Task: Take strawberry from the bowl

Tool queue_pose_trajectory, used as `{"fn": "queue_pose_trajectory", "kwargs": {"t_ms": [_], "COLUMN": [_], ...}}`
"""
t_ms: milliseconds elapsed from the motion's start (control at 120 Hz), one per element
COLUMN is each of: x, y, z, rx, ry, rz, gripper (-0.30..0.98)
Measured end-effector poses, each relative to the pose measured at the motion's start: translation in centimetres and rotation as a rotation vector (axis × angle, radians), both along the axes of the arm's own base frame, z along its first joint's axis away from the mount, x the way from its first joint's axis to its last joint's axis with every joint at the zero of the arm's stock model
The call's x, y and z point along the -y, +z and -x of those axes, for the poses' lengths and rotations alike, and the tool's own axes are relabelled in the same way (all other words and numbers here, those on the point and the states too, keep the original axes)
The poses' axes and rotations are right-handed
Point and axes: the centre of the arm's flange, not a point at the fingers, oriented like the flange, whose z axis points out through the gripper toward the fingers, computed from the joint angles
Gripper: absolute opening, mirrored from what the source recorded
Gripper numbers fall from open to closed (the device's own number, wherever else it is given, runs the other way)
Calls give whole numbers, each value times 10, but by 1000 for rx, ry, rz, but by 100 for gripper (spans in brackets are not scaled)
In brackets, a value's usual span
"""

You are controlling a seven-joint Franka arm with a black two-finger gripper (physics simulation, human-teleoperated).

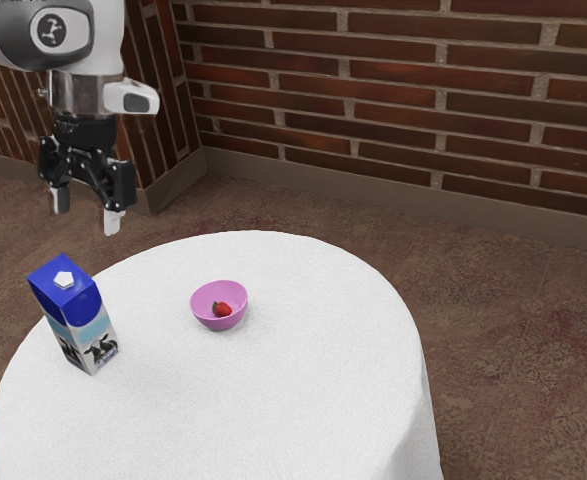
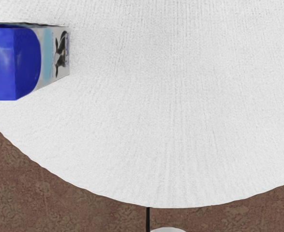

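Note:
My gripper (image 1: 86,212) hangs open in the exterior view's upper left, above and outside the table's edge, with nothing between its two separated fingers. A small red strawberry (image 1: 222,310) lies inside the pink bowl (image 1: 205,298). The bowl stands on the white round table, toward the exterior view's right from my gripper and lower than it.
A blue and white milk carton (image 1: 78,318) stands upright on the white table (image 1: 273,400), near its edge on the exterior view's left. From above, the carton (image 2: 28,63) and the table's curved edge (image 2: 175,198) show in the wrist view. A brick wall (image 1: 393,100) rises behind.

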Motion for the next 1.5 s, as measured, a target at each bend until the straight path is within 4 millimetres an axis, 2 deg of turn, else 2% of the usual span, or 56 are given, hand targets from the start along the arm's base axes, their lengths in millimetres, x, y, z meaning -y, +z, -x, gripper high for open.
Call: {"fn": "queue_pose_trajectory", "kwargs": {"t_ms": [133,233,300,367,417,475,558,650,717,875,950,1092,1500], "x": [4,4,5,7,10,3,-1,-1,-3,-47,-58,-63,-71], "y": [4,-23,-53,-96,-127,-157,-199,-225,-241,-257,-272,-314,-336], "z": [-26,-62,-98,-133,-171,-206,-240,-262,-269,-268,-264,-247,-239], "rx": [162,183,184,180,184,191,191,197,190,176,163,122,128], "ry": [-2,78,167,273,350,450,569,673,743,965,1043,1149,1299], "rz": [-1,-11,-14,-12,-12,-30,-58,-63,-65,-86,-92,-94,-89], "gripper": [69,69,69,69,69,69,69,69,69,69,69,69,69]}}
